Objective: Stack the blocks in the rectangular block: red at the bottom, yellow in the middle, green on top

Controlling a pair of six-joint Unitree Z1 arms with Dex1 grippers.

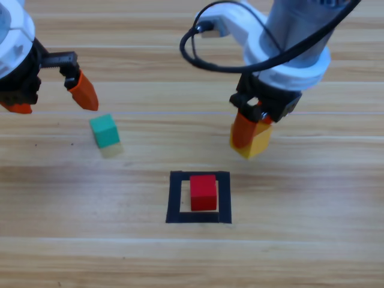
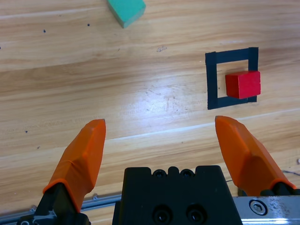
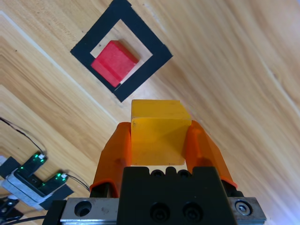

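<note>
Right hand (image 1: 251, 137) of mine has its two orange jaws pressed against opposite sides of the yellow cube (image 3: 157, 133), which I hold up off the surface (image 1: 300, 252), above and to the right of the taped outline. Nearest in the high view, that black rectangular outline (image 1: 198, 216) lies flat on the wood, and the red cube (image 1: 203, 192) sits inside it, resting toward its far right portion with bare wood showing on the left. Through my right wrist camera the yellow cube fills the gap between the jaws, with the outline and red cube beyond it. Farther off and to the left, the teal-green cube (image 1: 104, 131) rests alone on the surface, well apart from the outline. Farther still, at the left edge, my left hand (image 1: 54, 101) hangs above the wood with its jaws spread wide, holding nothing; the green cube lies just near and right of it.
</note>
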